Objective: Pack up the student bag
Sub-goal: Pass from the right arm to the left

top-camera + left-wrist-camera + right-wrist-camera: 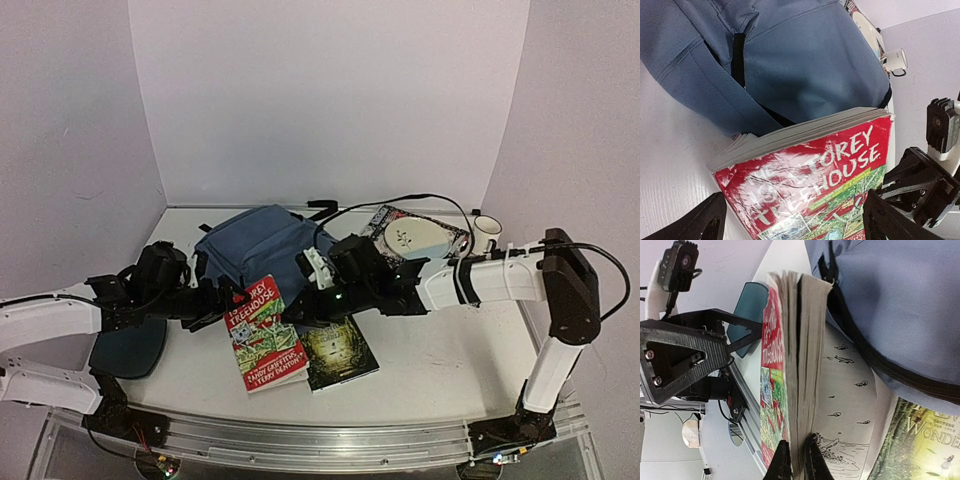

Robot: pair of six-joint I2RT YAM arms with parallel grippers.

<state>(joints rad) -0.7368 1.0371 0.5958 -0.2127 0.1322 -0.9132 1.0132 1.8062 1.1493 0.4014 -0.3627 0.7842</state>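
The slate-blue student bag (262, 240) lies at the back middle of the table, its black zipper edge (875, 360) facing the arms. A red "Treehouse" book (262, 335) lies in front of it, with its top edge against the bag (805, 60). My right gripper (797, 462) is shut on the book's front cover and a wad of pages (800, 365), holding them up on edge over an illustrated page. My left gripper (795, 225) is open, its fingers (700, 222) standing wide on either side of the red cover (815, 185).
A dark green book (340, 352) lies beside the red one, partly under it. A dark teal pad (128, 348) sits at the front left. At the back right are another book with a white plate (415, 235) and a white mug (486, 232). Walls enclose the table.
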